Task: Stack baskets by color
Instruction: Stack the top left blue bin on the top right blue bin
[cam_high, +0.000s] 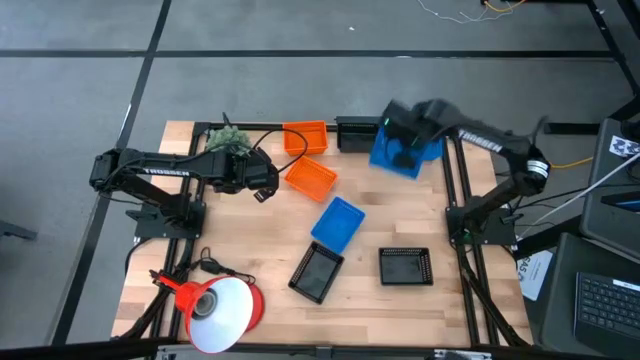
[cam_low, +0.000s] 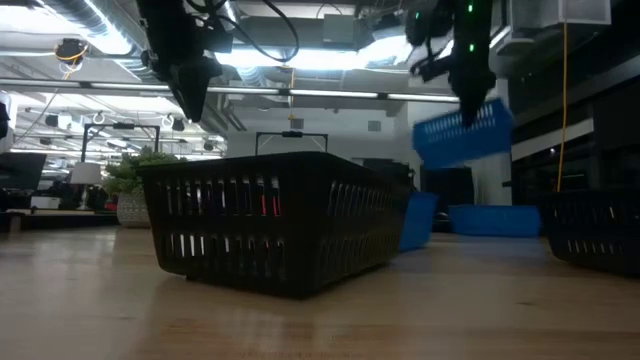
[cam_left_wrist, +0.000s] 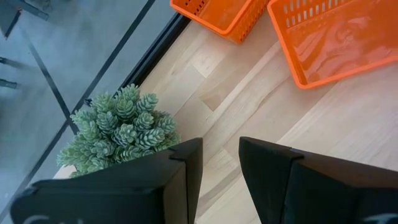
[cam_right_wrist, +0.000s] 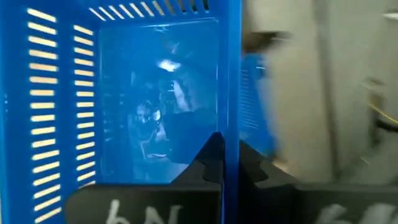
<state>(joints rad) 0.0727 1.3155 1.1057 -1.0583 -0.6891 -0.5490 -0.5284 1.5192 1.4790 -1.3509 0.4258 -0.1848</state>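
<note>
In the upper right of the high view, the right hand (cam_high: 403, 143) is clamped on the wall of a blue basket (cam_high: 408, 155), held lifted and tilted above the table (cam_high: 250, 225). The left hand (cam_high: 262, 189), fingers apart and empty, hovers left of centre beside 2 orange baskets (cam_high: 310, 177). Another blue basket (cam_high: 337, 222) and 2 black baskets (cam_high: 405, 266) lie lower centre.
</note>
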